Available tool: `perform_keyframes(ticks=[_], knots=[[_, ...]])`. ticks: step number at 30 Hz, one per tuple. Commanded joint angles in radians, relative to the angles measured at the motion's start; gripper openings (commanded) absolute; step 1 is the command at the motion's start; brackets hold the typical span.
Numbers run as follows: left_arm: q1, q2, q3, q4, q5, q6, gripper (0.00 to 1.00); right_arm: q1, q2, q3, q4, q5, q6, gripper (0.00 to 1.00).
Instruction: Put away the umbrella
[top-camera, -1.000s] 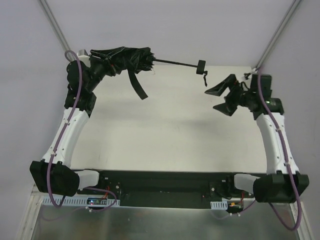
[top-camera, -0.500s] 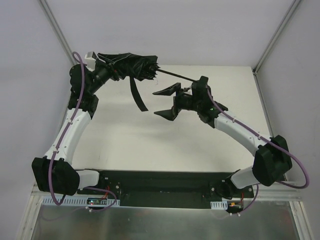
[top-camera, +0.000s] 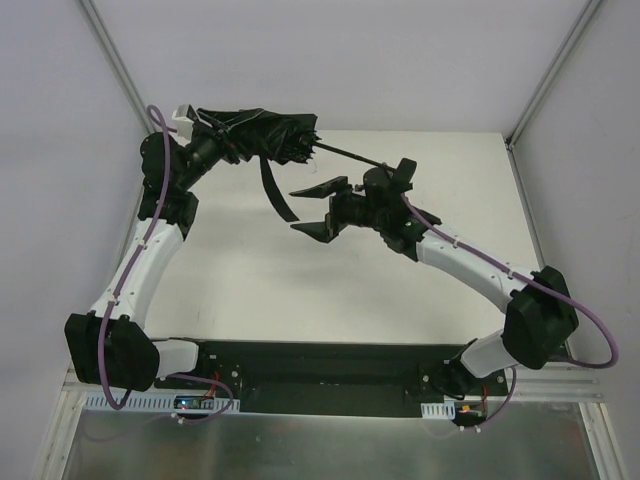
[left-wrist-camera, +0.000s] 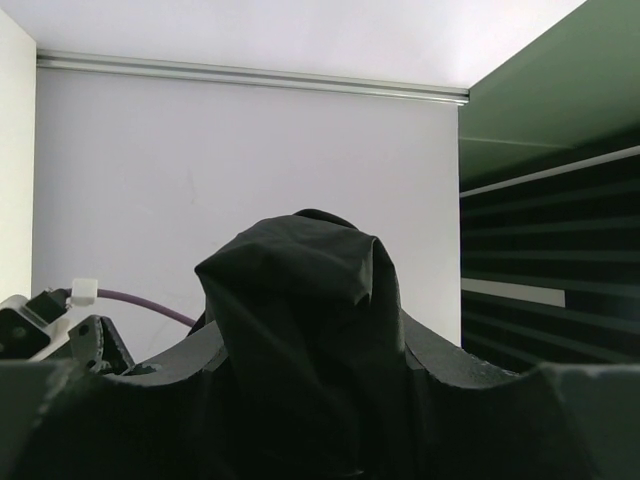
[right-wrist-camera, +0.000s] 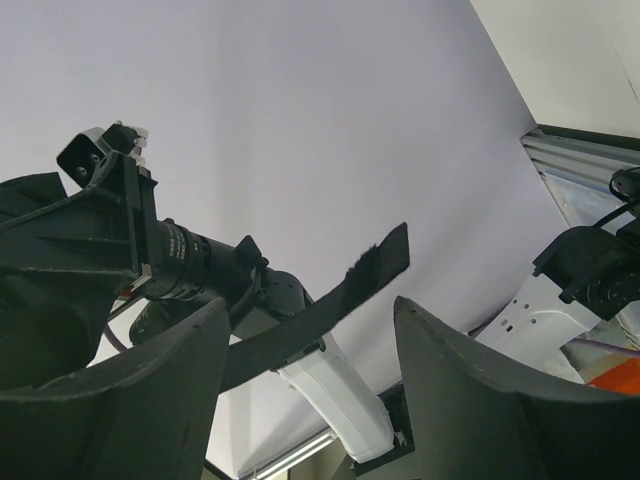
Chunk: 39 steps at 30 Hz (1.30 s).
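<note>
The desk is the broadest thing here, and the umbrella does not lie on it. It is held in the air above the desk's far left part.

The left arm reaches up and away, its jaws clenched on the bunched black fabric at the end far from the handle. In its wrist view that fabric fills the gap between them. We judge that it holds the umbrella level and clear of the desk so the other arm can get at it from the side.

The right arm stretches across toward it, its jaws released and standing apart with nothing gripped, their tips pointing left. The closing strap dangles loose below the canopy, just beside those tips. In the right wrist view it crosses the gap, but we cannot tell whether it lies inside the jaws or beyond them. We take the strap to be the thing aimed at.

The thin shaft juts out to the right, not yet pushed in, so the umbrella is far from put away. Its handle end is lost against the black of the right wrist.

We count one desk, two arms, two pairs of jaws, one umbrella, one strap and one shaft.
</note>
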Motion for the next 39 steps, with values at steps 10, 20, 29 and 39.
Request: perform_keyframes(ticks=[10,20,29,39], knots=[[0.003,-0.031,-0.004,0.156,0.017,-0.067,0.0,0.045,0.072,0.06,0.046,0.04,0.218,0.45],[-0.003,-0.153,0.005,-0.424,0.157,0.07,0.0,-0.076,0.159,0.058,0.415,0.042,-0.188,0.0],[-0.037,-0.271,-0.125,-0.92,0.17,0.281,0.0,-0.2,0.223,0.097,0.724,-0.234,-0.44,0.0],[-0.056,-0.205,-0.263,-1.131,0.014,0.384,0.0,-0.161,0.246,0.063,1.025,-0.351,-0.409,0.0]])
